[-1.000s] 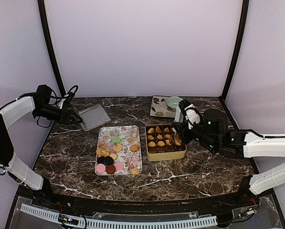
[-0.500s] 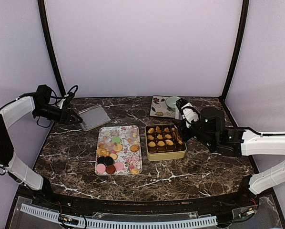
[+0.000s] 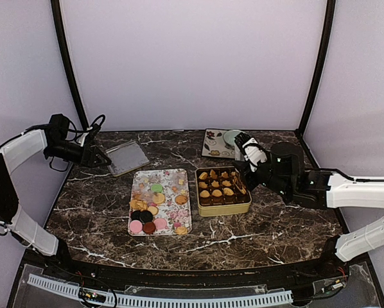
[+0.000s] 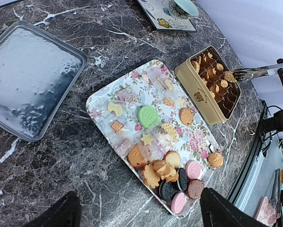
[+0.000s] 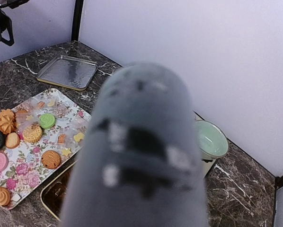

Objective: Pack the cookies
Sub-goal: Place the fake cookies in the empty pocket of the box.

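The right claw [image 3: 246,168] is clamped on a pair of metal tongs [image 4: 255,72]. Its own camera is blocked by a blurred grey shape, so I can't see how tightly the jaws sit. The tongs' toothed tips hang close together over the right end of the gold tin [image 4: 193,92], right at a tan biscuit; I cannot tell whether they pinch it. The left claw [image 4: 140,210] hovers well off to the left with its fingers spread wide and nothing between them, above the tabletop [image 3: 275,224] near a clear shallow lid [image 4: 32,80]. The cookies [image 4: 147,116] are in two places. Tan ones fill the tin's dark compartments, while tan, pink, green, yellow and dark ones lie loose on the flowery tray [image 4: 96,106] just beside the tin. A mint cup [image 4: 186,5] stands on a small patterned plate [image 4: 163,14] at the far edge.
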Robot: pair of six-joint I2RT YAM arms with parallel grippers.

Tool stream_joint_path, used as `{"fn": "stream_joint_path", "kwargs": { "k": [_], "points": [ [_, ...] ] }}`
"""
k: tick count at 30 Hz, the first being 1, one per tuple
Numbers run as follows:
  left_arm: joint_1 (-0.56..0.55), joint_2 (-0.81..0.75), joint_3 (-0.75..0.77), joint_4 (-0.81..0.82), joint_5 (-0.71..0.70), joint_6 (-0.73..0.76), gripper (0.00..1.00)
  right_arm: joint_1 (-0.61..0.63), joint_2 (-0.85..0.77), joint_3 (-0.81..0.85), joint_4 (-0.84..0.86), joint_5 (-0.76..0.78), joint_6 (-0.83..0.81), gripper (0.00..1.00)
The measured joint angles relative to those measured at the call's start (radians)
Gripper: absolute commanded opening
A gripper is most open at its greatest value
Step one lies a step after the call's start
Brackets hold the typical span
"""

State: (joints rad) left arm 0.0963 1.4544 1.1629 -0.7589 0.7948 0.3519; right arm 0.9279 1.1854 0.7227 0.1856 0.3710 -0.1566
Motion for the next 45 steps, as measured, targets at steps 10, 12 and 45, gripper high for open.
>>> {"fn": "stream_joint_path", "kwargs": {
  "k": [10,12,45],
  "points": [
    [0.0,0.0,0.0,0.0,0.0,0.0,0.89,-0.037,0.0,0.026,-0.055,-0.122,-0.091,0.16],
    [0.0,0.0,0.0,0.0,0.0,0.0,0.89,-0.053,0.0,0.035,-0.071,-0.156,-0.099,0.16],
    [0.0,0.0,0.011,-0.002,-0.002,0.0,0.89,-0.148,0.059,0.028,-0.03,-0.347,-0.11,0.2]
  ]
}}
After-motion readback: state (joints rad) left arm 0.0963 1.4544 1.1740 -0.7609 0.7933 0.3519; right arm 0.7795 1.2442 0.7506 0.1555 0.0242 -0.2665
